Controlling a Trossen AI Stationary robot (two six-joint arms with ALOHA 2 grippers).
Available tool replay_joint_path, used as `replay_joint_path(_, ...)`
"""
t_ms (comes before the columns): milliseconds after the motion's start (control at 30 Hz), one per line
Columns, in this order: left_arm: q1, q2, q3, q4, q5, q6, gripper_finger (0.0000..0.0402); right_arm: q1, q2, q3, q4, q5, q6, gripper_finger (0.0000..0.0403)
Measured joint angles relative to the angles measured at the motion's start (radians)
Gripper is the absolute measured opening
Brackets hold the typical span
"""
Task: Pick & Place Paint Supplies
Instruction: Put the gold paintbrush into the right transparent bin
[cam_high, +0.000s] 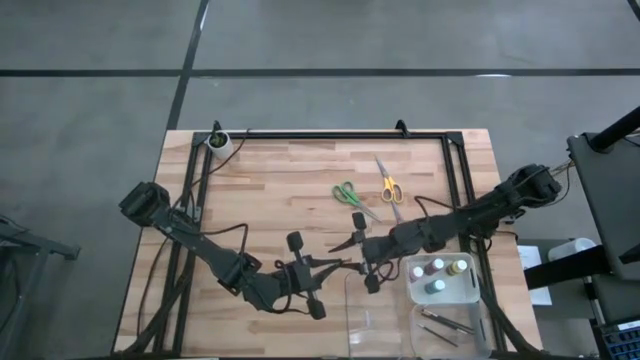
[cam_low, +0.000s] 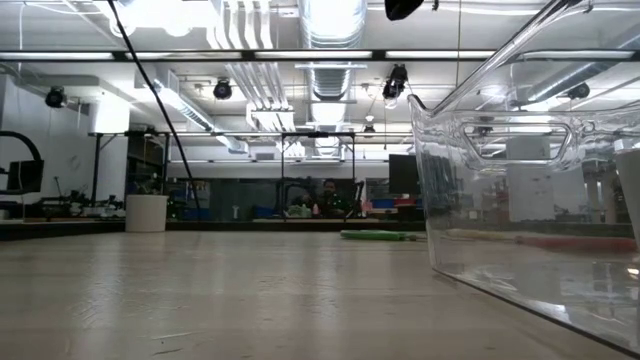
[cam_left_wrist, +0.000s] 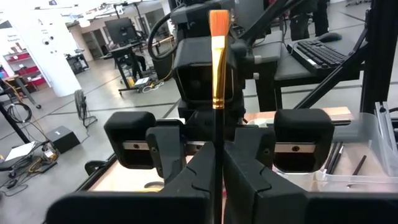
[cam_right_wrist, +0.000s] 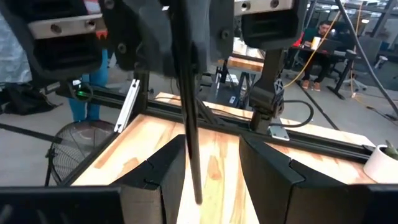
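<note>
A paint brush (cam_left_wrist: 216, 74) with orange bristles, a gold ferrule and a dark handle stands upright above the table's near middle. My left gripper (cam_high: 343, 265) is shut on it and comes in from the left. My right gripper (cam_high: 358, 248) faces it from the right, open. The brush's lower handle (cam_right_wrist: 191, 137) hangs between the right fingers, and no touch shows. Green-handled scissors (cam_high: 347, 193) and yellow-handled scissors (cam_high: 388, 186) lie flat on the wood farther back. Paint bottles (cam_high: 440, 270) and more brushes (cam_high: 440, 322) sit in the clear tray (cam_high: 478, 300). My left gripper pinches the brush's dark handle (cam_left_wrist: 217, 134), below the gold ferrule, between its two fingers. The fingers reach in level from the table's left and lie across the brush. The brush stands upright, bristles up, lifted clear of the table.
A white cup (cam_high: 218, 143) stands at the far left corner inside the black frame (cam_high: 330, 134). The clear tray (cam_low: 520, 200) fills the near right and stands close in the low view. Bare wood lies at the table's left and middle.
</note>
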Motion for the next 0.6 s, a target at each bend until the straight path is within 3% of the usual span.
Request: replay_joint_path(600, 0.000, 0.000, -0.001, 0.000, 0.000, -0.001, 0.0026, 0.001, 0.021, 0.027, -0.002, -0.002, -0.026, 0.0146)
